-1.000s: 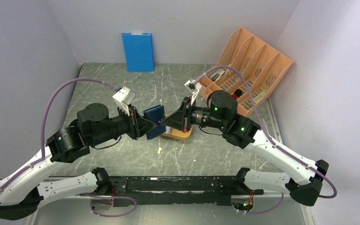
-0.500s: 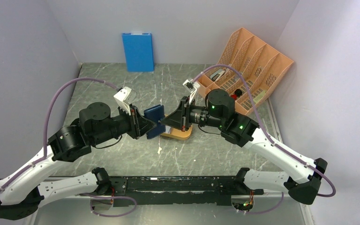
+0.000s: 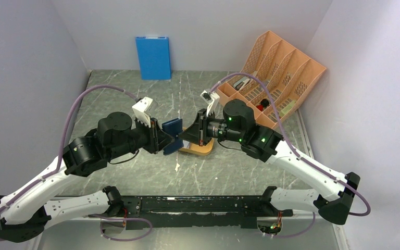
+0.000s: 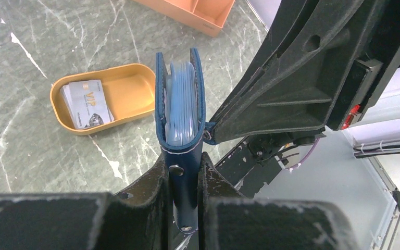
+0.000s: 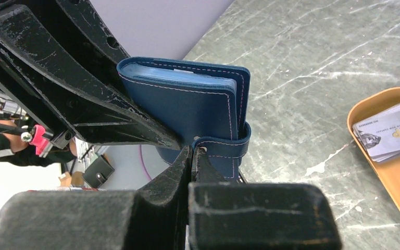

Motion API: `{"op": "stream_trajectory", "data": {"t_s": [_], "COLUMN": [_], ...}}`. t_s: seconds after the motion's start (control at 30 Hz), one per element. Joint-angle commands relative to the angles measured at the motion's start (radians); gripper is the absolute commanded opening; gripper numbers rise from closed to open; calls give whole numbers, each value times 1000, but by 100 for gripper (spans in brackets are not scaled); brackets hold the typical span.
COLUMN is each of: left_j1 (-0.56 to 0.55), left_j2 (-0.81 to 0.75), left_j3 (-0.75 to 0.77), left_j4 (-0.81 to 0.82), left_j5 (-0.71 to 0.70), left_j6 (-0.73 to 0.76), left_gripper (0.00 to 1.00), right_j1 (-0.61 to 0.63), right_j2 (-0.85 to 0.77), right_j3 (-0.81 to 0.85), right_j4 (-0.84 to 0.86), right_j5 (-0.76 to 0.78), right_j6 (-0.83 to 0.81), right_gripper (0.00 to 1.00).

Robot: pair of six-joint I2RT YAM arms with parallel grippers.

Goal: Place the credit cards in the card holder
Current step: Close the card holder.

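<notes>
Holding the card holder [image 4: 179, 99] up off the table [image 4: 21, 156] between both arms, edge-on, pale pockets showing between the navy covers. My left gripper [image 4: 183, 172] is clamped on its lower end, fingers tight on both faces. My right gripper [image 5: 192, 151] is closed too, tips pinching the snap tab [image 5: 224, 148] that wraps the holder's side. Credit cards [image 4: 86, 103] lie stacked in the orange tray [image 4: 130, 88] on the table, near the holder, not touching it. Top card reads "VIP". Orange file rack [image 3: 284, 67] stands far right. Blue panel [image 3: 153, 57] leans on the back wall.
</notes>
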Motion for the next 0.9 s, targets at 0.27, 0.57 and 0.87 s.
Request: {"op": "stream_trajectory", "data": {"t_s": [0.27, 0.57, 0.87], "left_j1": [-19, -19, -20], "left_j2": [15, -7, -20], "left_j3": [16, 54, 48], "left_j4": [153, 36, 18], "left_j5": [155, -26, -64], "left_j6": [-48, -39, -50], "left_gripper": [5, 5, 5], "right_j1": [42, 44, 45], "right_j2": [42, -1, -20], "right_j3": [34, 23, -2], "right_j4": [68, 56, 112], "right_j5": [80, 108, 69], "right_j6": [39, 35, 54], "right_gripper": [0, 0, 0]}}
